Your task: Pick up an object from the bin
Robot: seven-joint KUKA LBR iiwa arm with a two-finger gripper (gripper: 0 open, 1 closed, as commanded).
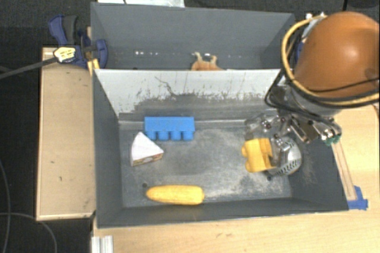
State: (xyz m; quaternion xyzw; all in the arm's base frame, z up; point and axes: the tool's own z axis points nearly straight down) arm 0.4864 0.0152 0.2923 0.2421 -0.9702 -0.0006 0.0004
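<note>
My gripper (278, 138) is low in the right part of the bin, under the arm's orange dome. A chunky yellow block (256, 155) lies on the floor right against the gripper's left side, partly covered by it. Whether the block is held I cannot tell. A rounded silvery piece (290, 161) shows just right of the block, below the gripper.
A blue toothed brick (170, 127) lies at the back left, with a white wedge (145, 149) in front of it. A yellow corn cob (175, 194) lies near the front wall. A small tan figure (205, 61) sits at the back wall.
</note>
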